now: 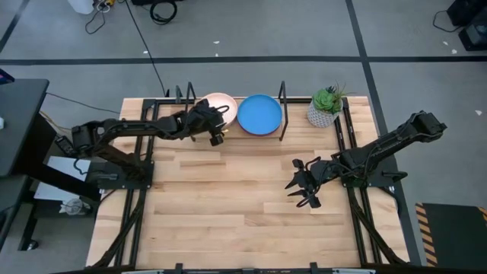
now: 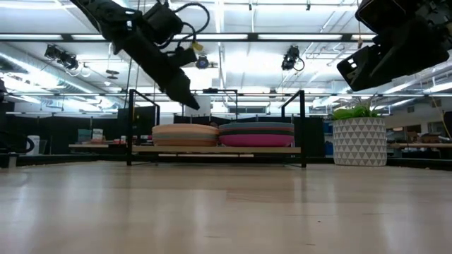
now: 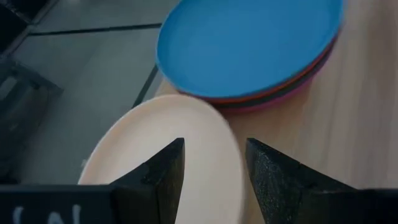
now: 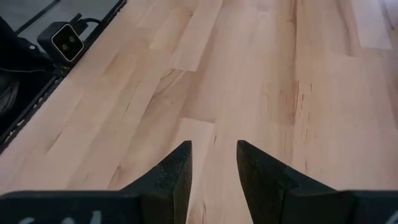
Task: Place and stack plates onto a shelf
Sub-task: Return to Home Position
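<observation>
The shelf (image 2: 219, 149) stands at the table's far edge and bears two stacks of plates. The left stack (image 2: 186, 134) is topped by a peach plate (image 1: 222, 102). The right stack (image 2: 256, 132) is topped by a bright blue plate (image 1: 259, 114), with orange and magenta rims showing under it (image 3: 292, 87). My left gripper (image 1: 215, 131) is open and empty. It hangs above the near edge of the peach plate (image 3: 155, 149), clear of it in the low view (image 2: 182, 90). My right gripper (image 1: 299, 185) is open and empty over the bare table at the right (image 4: 212, 165).
A small potted green plant (image 1: 327, 106) in a white patterned pot stands right of the shelf. The shelf's black end frames (image 1: 283, 106) rise beside the stacks. Black rails run along the table's left and right sides. Bare wood lies between the shelf and the near edge.
</observation>
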Action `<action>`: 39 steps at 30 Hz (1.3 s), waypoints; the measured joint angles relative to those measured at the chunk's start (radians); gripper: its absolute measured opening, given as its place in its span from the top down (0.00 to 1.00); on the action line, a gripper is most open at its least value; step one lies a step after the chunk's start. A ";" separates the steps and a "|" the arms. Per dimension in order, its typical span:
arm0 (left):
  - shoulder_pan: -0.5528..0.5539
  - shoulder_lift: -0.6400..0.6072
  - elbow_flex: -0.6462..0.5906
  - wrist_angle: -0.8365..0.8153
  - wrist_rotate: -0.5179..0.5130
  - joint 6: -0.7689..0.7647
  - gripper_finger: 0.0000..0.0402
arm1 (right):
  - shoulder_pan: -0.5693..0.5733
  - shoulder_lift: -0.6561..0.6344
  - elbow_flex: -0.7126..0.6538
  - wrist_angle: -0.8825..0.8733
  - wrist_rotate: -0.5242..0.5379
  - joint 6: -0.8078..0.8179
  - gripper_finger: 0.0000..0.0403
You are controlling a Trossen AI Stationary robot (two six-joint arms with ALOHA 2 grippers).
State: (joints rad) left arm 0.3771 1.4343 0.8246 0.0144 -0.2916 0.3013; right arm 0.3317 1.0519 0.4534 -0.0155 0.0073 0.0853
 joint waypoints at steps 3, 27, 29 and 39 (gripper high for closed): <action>-0.004 0.052 -0.002 -0.005 -0.064 0.011 0.56 | 0.002 0.000 0.000 0.000 -0.006 0.002 0.67; -0.097 -0.112 -0.005 0.010 0.021 0.000 0.56 | 0.010 0.000 0.000 0.025 -0.024 -0.005 0.67; -0.096 -0.122 -0.005 -0.001 0.021 -0.002 0.56 | 0.009 0.000 0.000 0.028 -0.024 -0.007 0.67; -0.096 -0.122 -0.005 -0.005 0.023 -0.002 0.56 | 0.010 0.000 0.000 0.030 0.006 0.000 0.67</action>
State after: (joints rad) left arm 0.2810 1.3125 0.8196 0.0090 -0.2686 0.2990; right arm 0.3412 1.0515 0.4534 0.0143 0.0138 0.0856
